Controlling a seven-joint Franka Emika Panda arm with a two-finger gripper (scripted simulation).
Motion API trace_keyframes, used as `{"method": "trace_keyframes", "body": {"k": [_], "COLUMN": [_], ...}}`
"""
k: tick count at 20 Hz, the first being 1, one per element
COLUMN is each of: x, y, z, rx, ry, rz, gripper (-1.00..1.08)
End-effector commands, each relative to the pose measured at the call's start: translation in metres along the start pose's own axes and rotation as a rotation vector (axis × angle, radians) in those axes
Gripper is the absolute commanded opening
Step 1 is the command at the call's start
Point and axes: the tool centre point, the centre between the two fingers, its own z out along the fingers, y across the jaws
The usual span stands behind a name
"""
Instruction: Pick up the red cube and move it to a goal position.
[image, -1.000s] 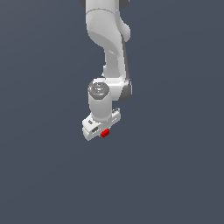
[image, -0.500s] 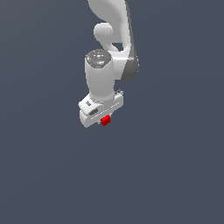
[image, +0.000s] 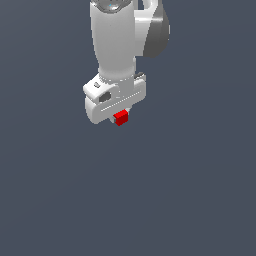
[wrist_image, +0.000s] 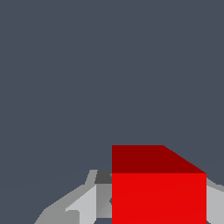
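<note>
filling the upper half of the exterior view, the white arm (image: 117, 40) points straight down over a plain grey ground with no goal marker to be seen. below its wrist sits the pincer (image: 120, 116), closed tight on the red cube (image: 120, 118), which peeks out just under the white housing and is held clear of the ground. in the wrist view the red cube (wrist_image: 158, 192) looms large between the grey fingers (wrist_image: 85, 205), one on each side and touching it. to carry well, i judge the grip should hold firm and the travel stay smooth and level, with no sudden twist of the wrist, since so small a cube could slip out.
</note>
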Motion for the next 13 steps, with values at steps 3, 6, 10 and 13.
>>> {"method": "trace_keyframes", "body": {"k": [3,6,10,13], "x": [0.000,0.000,0.001,0.001], "y": [-0.003,-0.003,-0.004,-0.004], "z": [-0.033,-0.047,-0.059,-0.061], "rx": [0.001,0.001,0.001,0.001], "ry": [-0.001,-0.001,-0.001,-0.001], "rz": [0.000,0.000,0.000,0.001], "gripper": [-1.00,-1.00,-1.00,-1.00]}}
